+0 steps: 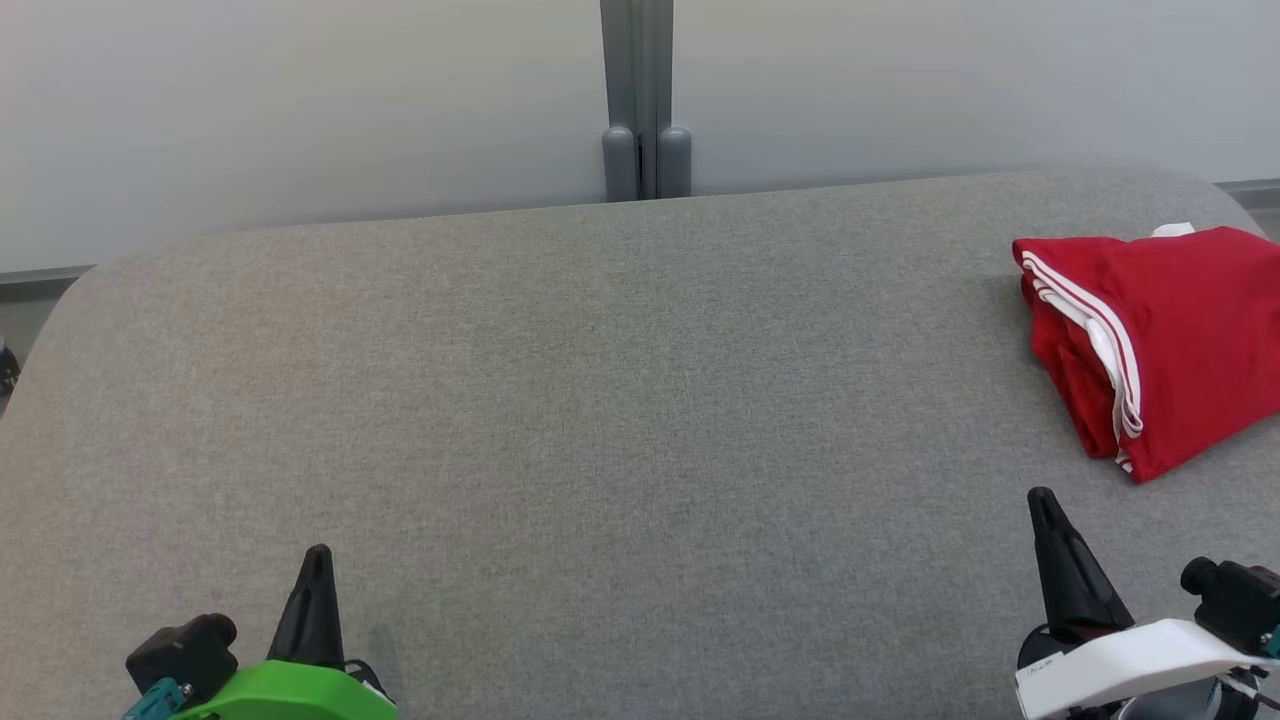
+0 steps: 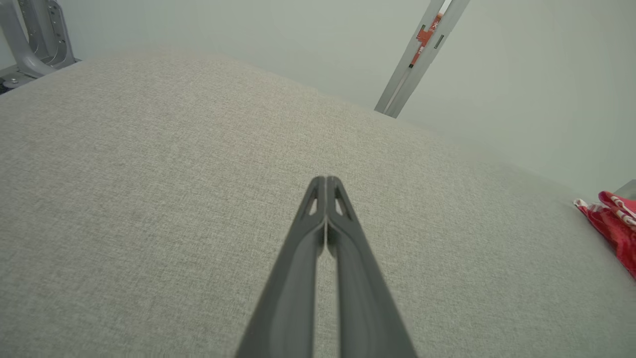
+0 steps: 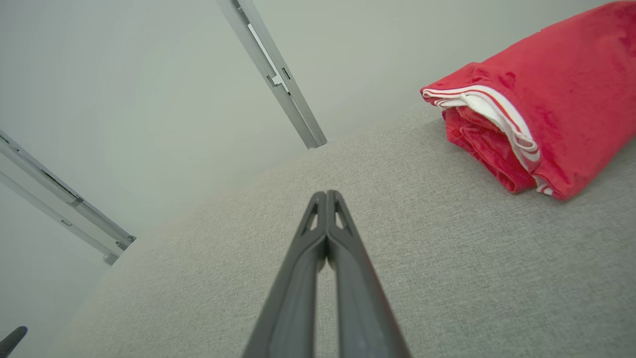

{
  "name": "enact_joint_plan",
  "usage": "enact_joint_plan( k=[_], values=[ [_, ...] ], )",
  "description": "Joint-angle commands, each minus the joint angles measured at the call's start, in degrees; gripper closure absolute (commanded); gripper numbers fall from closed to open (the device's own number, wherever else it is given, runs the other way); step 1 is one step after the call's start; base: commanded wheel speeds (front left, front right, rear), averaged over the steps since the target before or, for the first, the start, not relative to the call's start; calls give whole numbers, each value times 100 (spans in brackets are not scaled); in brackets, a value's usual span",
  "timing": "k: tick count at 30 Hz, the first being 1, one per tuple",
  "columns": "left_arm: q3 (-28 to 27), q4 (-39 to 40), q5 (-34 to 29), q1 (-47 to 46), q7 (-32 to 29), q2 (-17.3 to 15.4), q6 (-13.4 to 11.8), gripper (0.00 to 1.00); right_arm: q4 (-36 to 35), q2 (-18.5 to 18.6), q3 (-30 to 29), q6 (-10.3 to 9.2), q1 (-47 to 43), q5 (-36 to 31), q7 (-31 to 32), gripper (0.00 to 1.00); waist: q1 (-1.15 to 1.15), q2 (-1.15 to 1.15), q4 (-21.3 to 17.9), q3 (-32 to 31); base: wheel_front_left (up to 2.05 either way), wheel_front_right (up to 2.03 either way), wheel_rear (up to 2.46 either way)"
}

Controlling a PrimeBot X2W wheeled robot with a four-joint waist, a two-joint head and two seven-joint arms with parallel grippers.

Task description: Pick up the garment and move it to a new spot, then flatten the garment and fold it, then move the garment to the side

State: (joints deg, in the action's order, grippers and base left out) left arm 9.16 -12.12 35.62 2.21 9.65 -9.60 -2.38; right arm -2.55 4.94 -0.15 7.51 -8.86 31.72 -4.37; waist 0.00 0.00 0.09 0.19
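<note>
A red fabric garment (image 1: 1170, 340), trimmed with narrow white stripes, lies folded into a thick, layered bundle on the right side of the grey cloth-covered table (image 1: 600, 400), toward its far right corner. Its right part runs past the picture's edge in the head view, so its full length cannot be judged. The stacked layers show along its left side, where the white-striped hems lie one over another. That edge faces the middle of the table and runs slantwise from far left to near right. The top face of the bundle is smooth red cloth, and a small white bit pokes out at its far edge. The right wrist view shows the garment (image 3: 556, 94) as a plump fold with rounded edges, its striped end turned toward the camera. The left wrist view catches only its edge (image 2: 613, 223) at the far right.

The left hand (image 1: 318, 565), on a green mount, sits at the near left, its two dark fingers pressed together on nothing (image 2: 325, 181). The right hand (image 1: 1042, 500), on a white mount, sits at the near right, just short of the garment and apart from it, its fingers likewise closed and empty (image 3: 325, 196).

Beyond the table stands a pale wall with a grey upright post (image 1: 640, 100).
</note>
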Motion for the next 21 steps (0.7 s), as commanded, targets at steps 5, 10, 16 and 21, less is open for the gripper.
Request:
enact_joint_plan(
  k=[5, 10, 16, 21],
  values=[
    [-177, 49, 541, -252, -134, 39, 105, 100, 85, 74, 3, 0, 251, 635, 57, 100, 0, 0, -1, -1, 0, 0, 0],
    [-277, 37, 923, -304, -239, 79, 164, 100, 198, 92, 7, 0, 348, 1077, 91, 100, 0, 0, -1, -2, 0, 0, 0],
    [-391, 23, 1364, -361, -361, 129, 236, 100, 329, 113, 11, 0, 462, 1588, 131, 100, 0, 0, -2, -3, 0, 0, 0],
    [-487, 11, 1718, -409, -459, 170, 294, 100, 434, 130, 14, 0, 555, 2000, 169, 100, 0, 0, -2, -4, 0, 0, 0]
  ],
)
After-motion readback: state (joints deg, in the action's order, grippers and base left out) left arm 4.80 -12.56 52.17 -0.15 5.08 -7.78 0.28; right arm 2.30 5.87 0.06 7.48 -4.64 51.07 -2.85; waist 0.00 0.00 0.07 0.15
